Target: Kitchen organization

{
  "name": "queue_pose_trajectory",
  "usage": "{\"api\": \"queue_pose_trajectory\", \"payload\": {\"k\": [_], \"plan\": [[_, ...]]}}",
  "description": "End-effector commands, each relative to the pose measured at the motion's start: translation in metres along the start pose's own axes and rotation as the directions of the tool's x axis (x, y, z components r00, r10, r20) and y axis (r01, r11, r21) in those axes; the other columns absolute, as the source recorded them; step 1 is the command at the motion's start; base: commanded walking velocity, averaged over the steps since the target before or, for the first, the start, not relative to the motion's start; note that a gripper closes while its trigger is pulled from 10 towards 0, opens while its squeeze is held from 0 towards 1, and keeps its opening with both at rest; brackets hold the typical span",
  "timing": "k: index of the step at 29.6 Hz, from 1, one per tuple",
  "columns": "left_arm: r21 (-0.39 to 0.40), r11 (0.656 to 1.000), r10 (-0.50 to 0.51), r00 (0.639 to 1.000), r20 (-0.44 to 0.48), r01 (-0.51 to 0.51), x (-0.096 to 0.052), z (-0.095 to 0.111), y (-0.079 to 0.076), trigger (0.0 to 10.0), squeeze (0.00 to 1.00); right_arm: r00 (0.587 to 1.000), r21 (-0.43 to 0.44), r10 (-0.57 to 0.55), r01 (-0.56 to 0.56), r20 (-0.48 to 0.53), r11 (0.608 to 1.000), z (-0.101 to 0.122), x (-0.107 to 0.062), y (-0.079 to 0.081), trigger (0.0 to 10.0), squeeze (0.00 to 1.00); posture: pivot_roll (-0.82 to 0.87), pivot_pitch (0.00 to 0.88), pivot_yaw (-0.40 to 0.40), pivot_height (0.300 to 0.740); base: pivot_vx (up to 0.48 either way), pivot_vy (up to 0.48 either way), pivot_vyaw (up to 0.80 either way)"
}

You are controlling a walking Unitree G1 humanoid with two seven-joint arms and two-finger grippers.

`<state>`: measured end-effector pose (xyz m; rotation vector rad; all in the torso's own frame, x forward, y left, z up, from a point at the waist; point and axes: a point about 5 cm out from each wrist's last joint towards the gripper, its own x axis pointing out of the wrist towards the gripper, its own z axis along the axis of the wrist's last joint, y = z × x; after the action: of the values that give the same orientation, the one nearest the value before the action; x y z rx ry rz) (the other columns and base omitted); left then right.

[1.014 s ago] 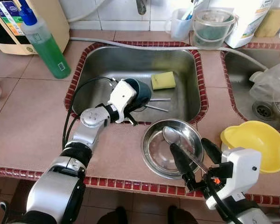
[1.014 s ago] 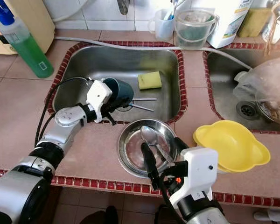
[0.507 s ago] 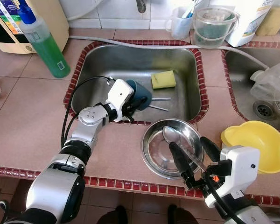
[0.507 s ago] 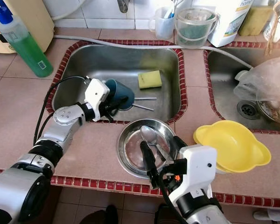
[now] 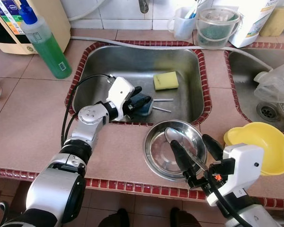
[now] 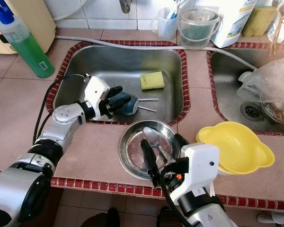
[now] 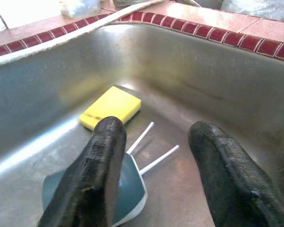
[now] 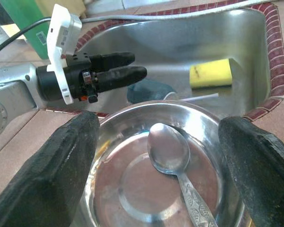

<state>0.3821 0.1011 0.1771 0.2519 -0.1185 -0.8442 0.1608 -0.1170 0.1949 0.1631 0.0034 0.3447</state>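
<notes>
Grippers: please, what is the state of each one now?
Left gripper: open, above the teal cup in the sink, holding nothing.
Right gripper: open over the steel bowl, holding nothing.

Silver jointed arms end in white wrist housings; black cables loop along the left arm (image 5: pixel 87 130); fingers (image 8: pixel 61 168) are matte black.

You can make out what may be "home" on the white jug (image 6: pixel 236 19) at the back; the other labels are too small to read.
</notes>
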Motion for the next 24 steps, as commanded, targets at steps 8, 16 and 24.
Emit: {"api": "queue_pose_trajectory", "payload": {"k": [8, 16, 24], "plan": [[0.022, 0.999, 0.028, 1.000, 0.000, -0.028, -0.007, 0.002, 0.010, 10.0, 1.00, 1.000, -0.002, -0.015, 0.015, 0.021, 1.000, -0.002, 0.009, -0.005, 10.0, 0.00, -0.24, 0.217, 0.095, 0.740, 0.000, 0.000, 0.00], [-0.006, 0.999, 0.045, 0.999, 0.020, -0.045, -0.011, 0.003, 0.013, 10.0, 0.00, 0.998, -0.004, -0.017, 0.017, 0.060, 1.000, -0.001, 0.022, -0.008, 10.0, 0.00, -0.22, 0.169, 0.102, 0.740, 0.000, 0.000, 0.00], [-0.026, 0.997, 0.077, 0.996, 0.037, -0.076, -0.015, -0.001, 0.013, 10.0, 0.00, 0.994, -0.014, -0.011, 0.013, 0.104, 1.000, 0.000, 0.036, -0.012, 10.0, 0.00, -0.21, 0.106, 0.106, 0.740, 0.000, 0.000, 0.00]]}}
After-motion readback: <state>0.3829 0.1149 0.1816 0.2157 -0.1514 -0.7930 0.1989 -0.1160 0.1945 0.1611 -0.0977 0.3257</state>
